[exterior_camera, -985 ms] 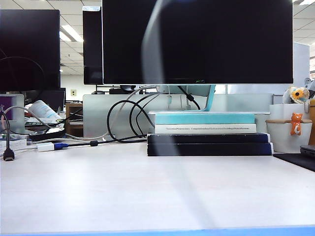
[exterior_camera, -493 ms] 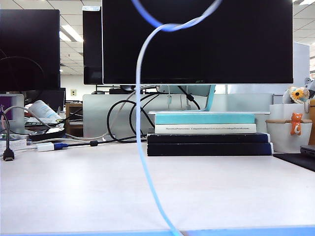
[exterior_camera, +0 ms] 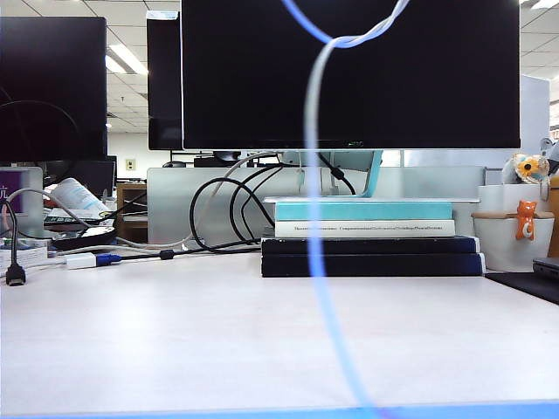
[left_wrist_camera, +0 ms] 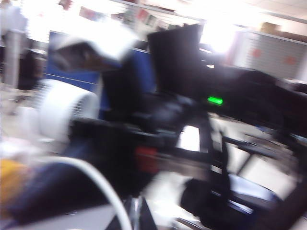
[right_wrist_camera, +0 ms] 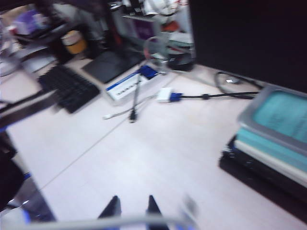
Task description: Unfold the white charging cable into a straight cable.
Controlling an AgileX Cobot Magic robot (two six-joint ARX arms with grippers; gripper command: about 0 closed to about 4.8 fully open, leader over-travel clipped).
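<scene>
The white charging cable (exterior_camera: 313, 175) hangs in the air close to the exterior camera, blurred. Two strands come down from above, twist together near the top, and one long strand falls to the table's front edge. Neither gripper shows in the exterior view. In the left wrist view the cable (left_wrist_camera: 103, 187) arcs down to my left gripper (left_wrist_camera: 137, 215), whose jaws are closed together where it ends. In the right wrist view my right gripper (right_wrist_camera: 133, 208) hovers over the table with its fingertips apart. The cable (right_wrist_camera: 96, 223) runs across in front of both fingers.
A large monitor (exterior_camera: 349, 70) stands behind a stack of books (exterior_camera: 371, 249). Black cables (exterior_camera: 218, 218) loop to the left of the books. A white adapter block with a blue plug (exterior_camera: 80, 260) lies far left. A keyboard (right_wrist_camera: 69, 86) and a white pot (exterior_camera: 515, 231) flank the table.
The hanging cable strand has swung from left of the middle to the right. Its twist near the top has shifted right too.
</scene>
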